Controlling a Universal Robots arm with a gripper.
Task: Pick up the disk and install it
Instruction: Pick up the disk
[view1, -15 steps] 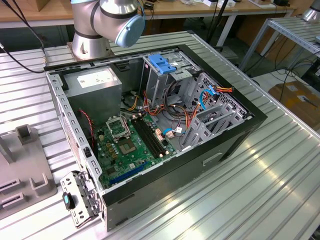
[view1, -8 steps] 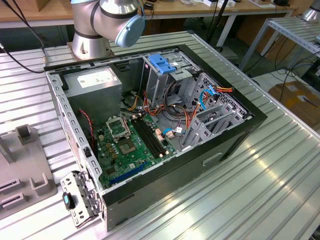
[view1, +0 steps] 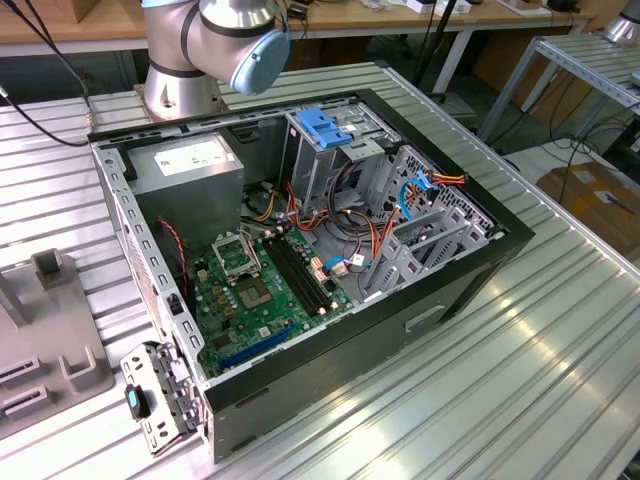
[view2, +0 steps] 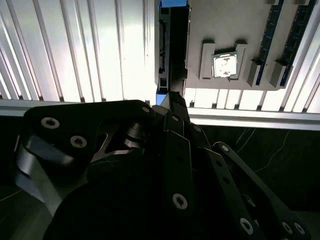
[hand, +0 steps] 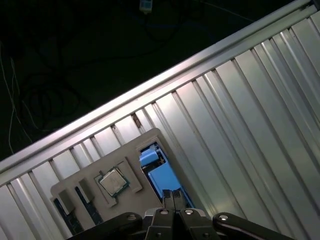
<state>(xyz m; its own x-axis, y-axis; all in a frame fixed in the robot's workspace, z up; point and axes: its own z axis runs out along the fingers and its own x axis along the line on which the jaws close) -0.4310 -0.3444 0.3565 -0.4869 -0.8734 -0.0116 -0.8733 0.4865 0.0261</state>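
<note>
**Shut claw poised at an upright disk**

Down at the grey tray (hand: 127, 150) now, out on the ribbed bench (hand: 250, 100). Spot the disk (hand: 159, 172) there: parked on edge in a slot at one side of the tray, blue rail showing, not yet lifted. Hanging just off its near end with the claw (hand: 172, 196), tips pressed together, nothing seen pinched between them.

Plenty to go wrong, by the look of it. Pushing in like this, tips together, would likely mean butting the disk's narrow edge rather than straddling it, tilting it in the slot or wedging it against the slot wall. Spreading late or off-centre could land one tip on top of the edge and skid off the smooth metal. Catching just the plastic rail looks a thin hold too; could twist on the lift.

Worth watching the neighbours in the tray: processor chip (hand: 112, 181) just beside the disk's slot, memory sticks (view2: 272, 35) beyond it. Easy to clip with a sideways slip.

Near the tray, the open computer case (view1: 330, 360), crowded with loose cables (view1: 375, 240) beside its drive cage (view1: 320, 150). Snag risk for any install.
</note>
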